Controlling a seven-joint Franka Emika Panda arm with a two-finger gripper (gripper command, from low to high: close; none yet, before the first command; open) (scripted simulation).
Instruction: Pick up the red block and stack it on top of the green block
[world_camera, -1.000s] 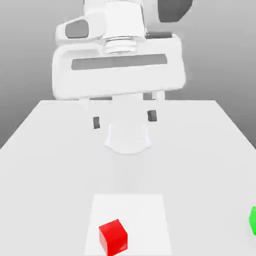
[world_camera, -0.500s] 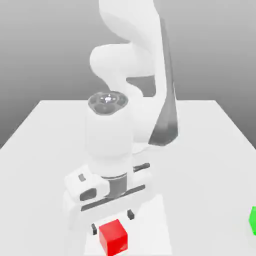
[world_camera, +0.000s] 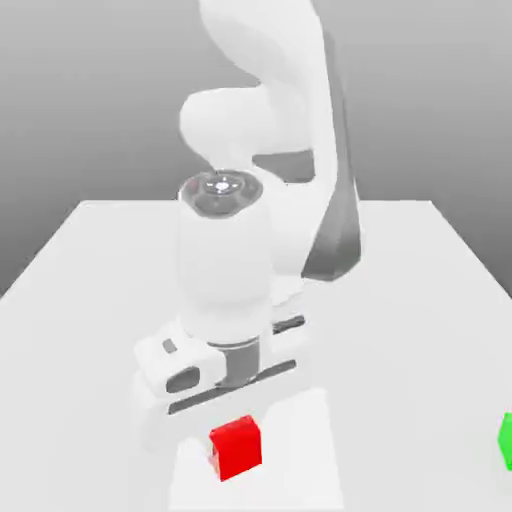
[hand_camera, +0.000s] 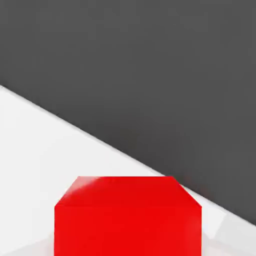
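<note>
- Table (world_camera: 420, 300): flat white surface under a grey backdrop; a slightly brighter square patch (world_camera: 310, 450) lies at the near edge in the exterior view.
- Arm (world_camera: 270, 150): white Panda, bent over and reaching down toward the near edge of the table, wrist pointing downward, dark grey trim along its side.
- Gripper (world_camera: 232, 432): white hand low over the bright patch, directly above the red block. Jaws are clenched on the red block; the fingertips themselves are hidden behind the hand body and the cube.
- Red block (world_camera: 236, 448): small glossy cube held just above the bright patch, tucked just under the hand, near the bottom of the exterior view. In the hand view it sits close to the camera (hand_camera: 128, 215), top face and front face visible, white table around it.
- Green block (world_camera: 506, 441): cut off by the exterior view's right edge, on the table, well apart from the red block.
</note>
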